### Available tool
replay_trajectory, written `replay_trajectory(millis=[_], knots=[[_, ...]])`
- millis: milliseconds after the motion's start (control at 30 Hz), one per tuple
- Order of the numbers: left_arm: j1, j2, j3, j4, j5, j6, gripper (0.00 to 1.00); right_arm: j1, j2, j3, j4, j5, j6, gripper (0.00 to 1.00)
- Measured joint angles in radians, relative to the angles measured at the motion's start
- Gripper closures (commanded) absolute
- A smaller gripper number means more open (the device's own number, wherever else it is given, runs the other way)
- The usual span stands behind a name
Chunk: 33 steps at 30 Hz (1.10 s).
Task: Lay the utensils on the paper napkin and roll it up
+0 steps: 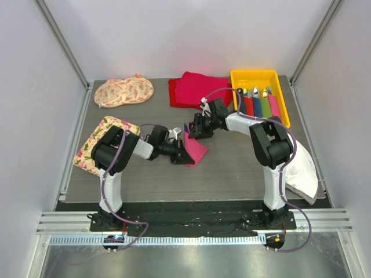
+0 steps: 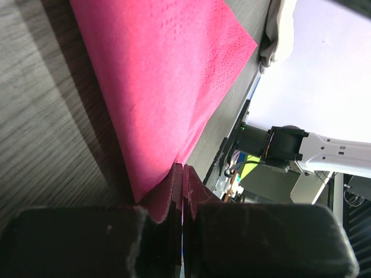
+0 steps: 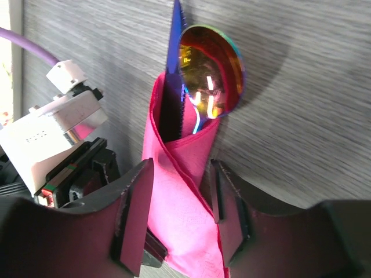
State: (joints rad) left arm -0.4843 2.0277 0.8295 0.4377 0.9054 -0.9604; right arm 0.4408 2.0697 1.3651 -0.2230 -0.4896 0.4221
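Observation:
The pink paper napkin (image 1: 197,149) lies mid-table, partly wrapped around the utensils. In the right wrist view the napkin (image 3: 182,191) forms a cone. A shiny iridescent spoon head (image 3: 210,70) and a dark blue serrated knife blade (image 3: 173,87) stick out of its top. My right gripper (image 1: 195,131) (image 3: 177,174) is open, its fingers (image 3: 132,214) straddling the wrapped part. My left gripper (image 1: 181,152) (image 2: 182,169) is shut on the napkin's (image 2: 168,75) near corner, a thin pink edge pinched between the jaws. The utensil handles are hidden inside the paper.
A yellow tray (image 1: 259,75) at the back right holds several utensils rolled up in coloured napkins. A pile of red-magenta cloth (image 1: 194,88) lies behind the grippers. Floral mats lie at the back left (image 1: 123,91) and left (image 1: 97,145). A white cloth (image 1: 302,169) lies at the right.

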Motion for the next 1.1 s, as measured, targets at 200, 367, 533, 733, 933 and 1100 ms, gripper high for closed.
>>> replay_trajectory(millis=[200, 367, 533, 733, 933, 1100], knots=[[0.000, 0.002, 0.000, 0.004, 0.002, 0.000, 0.98, 0.000, 0.005, -0.026, 0.048, -0.040, 0.022, 0.52], [0.000, 0.002, 0.000, 0.004, 0.003, 0.000, 0.98, 0.000, 0.005, -0.044, 0.077, -0.046, 0.026, 0.71], [0.000, 0.002, 0.000, 0.004, 0.003, 0.000, 0.97, 0.003, 0.011, -0.059, 0.081, -0.034, 0.032, 0.99], [0.000, -0.003, 0.007, -0.013, 0.000, 0.004, 0.83, 0.003, 0.013, -0.061, 0.086, -0.036, 0.033, 0.99], [0.007, -0.093, 0.043, -0.169, -0.060, 0.091, 0.59, 0.002, 0.008, -0.069, 0.103, -0.046, 0.033, 0.99], [0.053, -0.269, 0.140, -0.399, -0.112, 0.264, 0.02, -0.005, 0.000, -0.076, 0.106, -0.051, 0.034, 0.99]])
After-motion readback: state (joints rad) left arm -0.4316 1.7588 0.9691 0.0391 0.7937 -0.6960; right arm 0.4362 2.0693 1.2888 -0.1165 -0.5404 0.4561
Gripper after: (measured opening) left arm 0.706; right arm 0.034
